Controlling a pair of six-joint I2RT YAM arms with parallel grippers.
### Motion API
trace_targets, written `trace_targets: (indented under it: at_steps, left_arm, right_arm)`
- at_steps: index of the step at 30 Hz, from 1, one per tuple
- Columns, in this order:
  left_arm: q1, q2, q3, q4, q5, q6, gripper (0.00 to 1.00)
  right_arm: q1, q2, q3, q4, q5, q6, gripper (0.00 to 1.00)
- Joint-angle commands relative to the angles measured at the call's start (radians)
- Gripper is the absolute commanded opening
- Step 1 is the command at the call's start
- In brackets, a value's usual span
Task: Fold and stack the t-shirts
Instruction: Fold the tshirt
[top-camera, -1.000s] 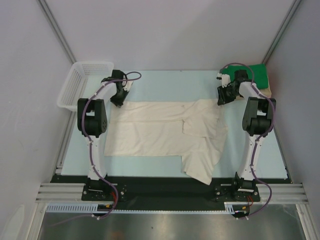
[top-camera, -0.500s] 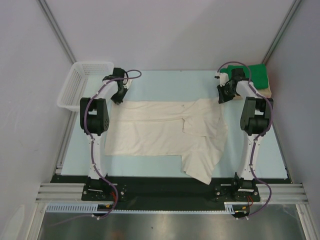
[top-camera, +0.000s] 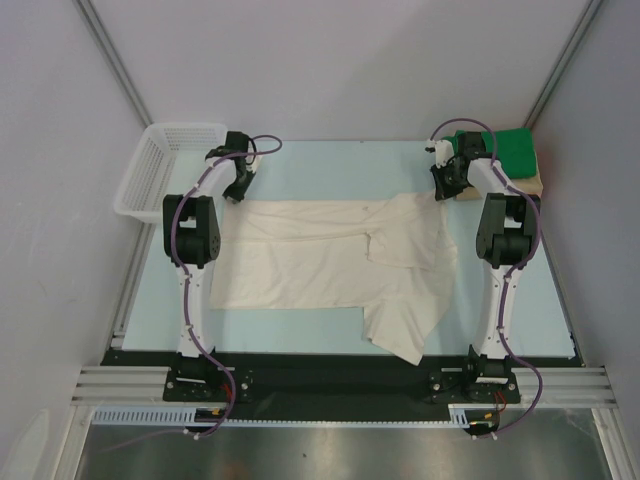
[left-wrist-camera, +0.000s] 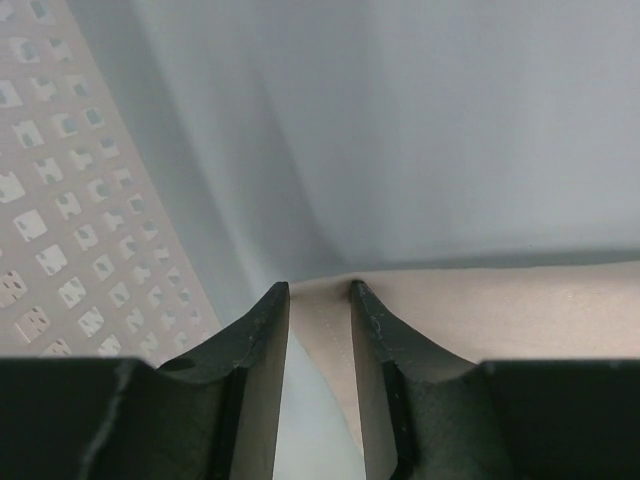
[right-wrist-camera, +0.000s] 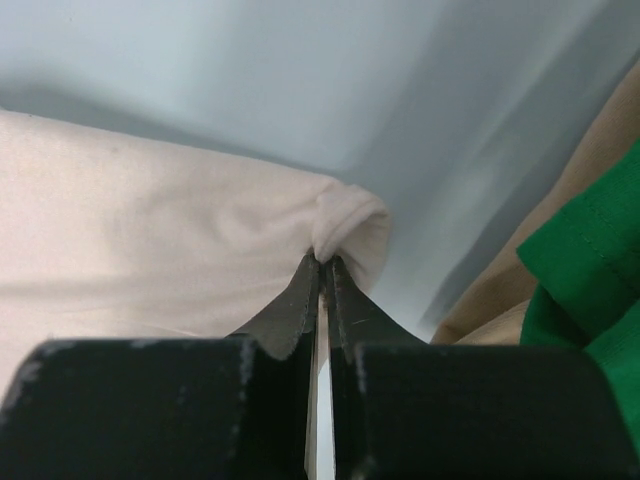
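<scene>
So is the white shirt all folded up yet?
Not yet. The white shirt lies mostly spread on the table, only its right part bunched and doubled over. The right hand pinches one corner.

Two white arms (top-camera: 190, 300) with black joints, purple cables, black wedge-shaped tool fingers (left-wrist-camera: 375, 330).

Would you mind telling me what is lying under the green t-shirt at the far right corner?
A peach-tan t-shirt lies under the green t-shirt; only its edge shows below and to the right. The rest is covered, so its folding cannot be seen.
</scene>
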Motion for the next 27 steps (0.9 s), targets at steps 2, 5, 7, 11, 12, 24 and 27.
trace_targets:
  at_steps: [2, 5, 7, 11, 12, 24, 27]
  left_arm:
    - [0.022, 0.049, 0.003, 0.041, -0.034, 0.021, 0.38]
    - [0.028, 0.046, 0.001, 0.034, -0.030, 0.017, 0.41]
    - [0.030, 0.048, -0.005, 0.031, -0.030, 0.021, 0.43]
    - [0.036, 0.052, 0.015, 0.023, -0.007, 0.024, 0.15]
    - [0.036, 0.051, 0.015, 0.015, 0.004, 0.029, 0.07]
    - [0.044, 0.135, 0.171, -0.029, 0.009, 0.044, 0.01]
    - [0.050, 0.180, 0.272, -0.031, -0.008, 0.052, 0.00]
  right_arm:
    - [0.003, 0.043, -0.009, 0.059, 0.055, -0.017, 0.01]
    - [0.002, 0.033, -0.018, 0.056, 0.055, -0.019, 0.01]
    - [0.002, 0.030, -0.019, 0.052, 0.057, -0.021, 0.02]
    - [0.002, 0.018, -0.030, 0.051, 0.055, -0.025, 0.01]
    - [0.002, 0.015, -0.032, 0.049, 0.055, -0.028, 0.01]
    - [-0.001, 0.033, 0.002, 0.075, 0.086, -0.025, 0.00]
    - [-0.001, 0.058, 0.045, 0.083, 0.085, -0.021, 0.00]
